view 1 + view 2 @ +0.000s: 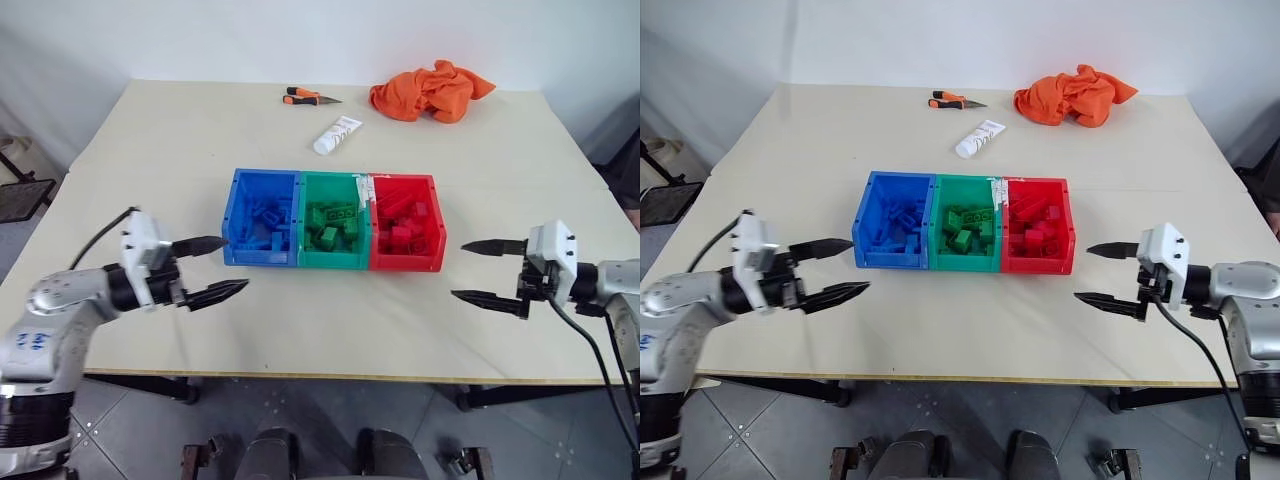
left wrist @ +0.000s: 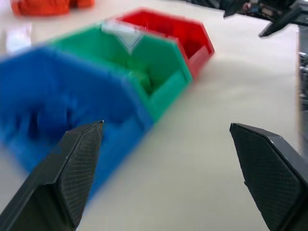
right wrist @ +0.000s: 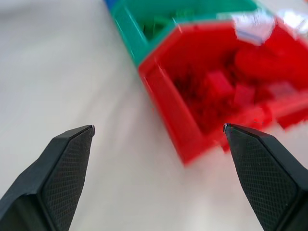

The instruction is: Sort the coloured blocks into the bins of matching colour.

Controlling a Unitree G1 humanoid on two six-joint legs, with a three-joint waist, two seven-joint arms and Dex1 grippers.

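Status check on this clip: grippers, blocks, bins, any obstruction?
Left gripper open, empty. Right gripper open, empty. Blocks lie in matching bins. Nothing in the way.

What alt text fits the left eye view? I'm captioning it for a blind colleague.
Three joined bins, blue, green and red, sit mid-table holding matching blocks, flanked by the open, empty left claw and right claw. Behind lie a white tube, orange cloth and a small orange-handled tool.
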